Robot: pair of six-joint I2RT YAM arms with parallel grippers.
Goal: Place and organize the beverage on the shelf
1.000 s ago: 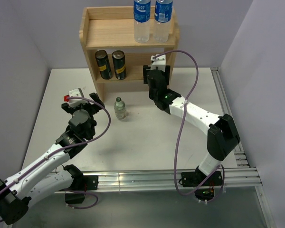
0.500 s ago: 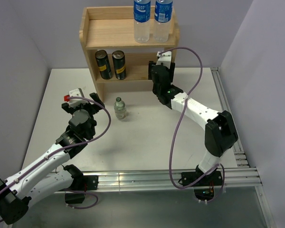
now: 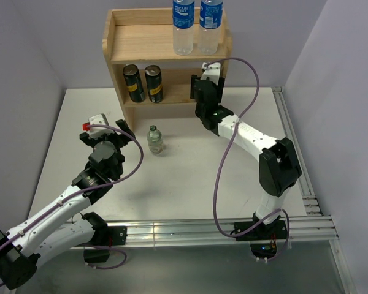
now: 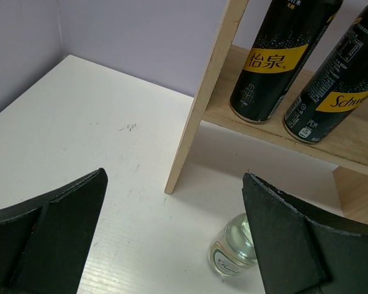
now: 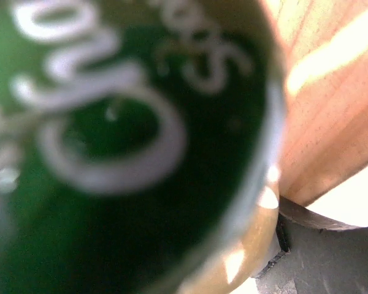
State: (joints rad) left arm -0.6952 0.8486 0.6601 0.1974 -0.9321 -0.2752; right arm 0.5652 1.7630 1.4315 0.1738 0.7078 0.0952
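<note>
The wooden shelf [image 3: 141, 43] stands at the back. Two blue-labelled plastic bottles [image 3: 183, 27] stand on its top tier, two dark gold-topped cans [image 3: 143, 84] on its lower tier at the left. One clear glass bottle [image 3: 154, 139] stands on the table in front of the shelf. My left gripper [image 3: 107, 130] is open and empty, just left of that bottle [image 4: 233, 251]. My right gripper [image 3: 205, 86] reaches into the right of the lower tier. In the right wrist view a dark green bottle cap [image 5: 110, 135] fills the frame against the shelf wood [image 5: 337, 92]; that bottle is hidden from above.
The shelf's left side panel [image 4: 202, 104] stands ahead of my left gripper, with the cans [image 4: 276, 61] to its right. Purple walls close in the table at the back and both sides. A metal rail [image 3: 294, 141] runs along the table's right edge.
My right gripper has moved a little further into the right side of the shelf's lower tier. The left arm and the glass bottle on the table have not moved.
</note>
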